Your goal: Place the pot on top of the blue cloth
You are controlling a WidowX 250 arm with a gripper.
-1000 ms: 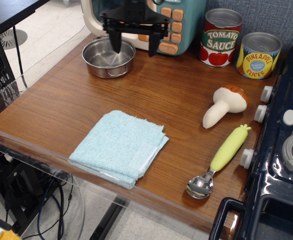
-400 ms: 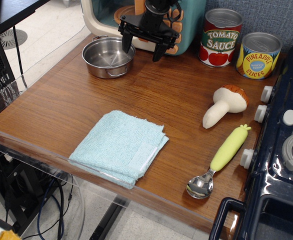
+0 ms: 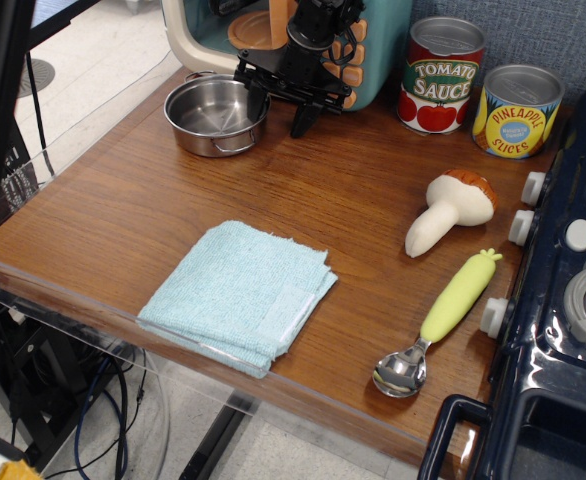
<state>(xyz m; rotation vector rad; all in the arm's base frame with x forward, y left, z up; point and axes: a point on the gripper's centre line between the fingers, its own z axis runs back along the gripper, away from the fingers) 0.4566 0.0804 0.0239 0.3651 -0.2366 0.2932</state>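
Note:
The pot [image 3: 216,115] is a small shiny steel pot with wire loop handles, standing upright at the back left of the wooden table. The blue cloth [image 3: 240,293] lies folded near the front edge, well apart from the pot. My black gripper [image 3: 278,113] hangs open and empty just right of the pot. Its left finger is at the pot's right rim and its right finger is over the table. I cannot tell whether the left finger touches the rim.
A teal toy appliance [image 3: 368,45] stands behind the gripper. A tomato sauce can [image 3: 442,75] and a pineapple can [image 3: 516,111] stand at the back right. A toy mushroom [image 3: 451,209] and a green-handled spoon [image 3: 441,320] lie right, beside a dark toy stove [image 3: 563,300].
The gripper has moved from over the pot to its right side and come lower, staying open. The pot and cloth have not moved.

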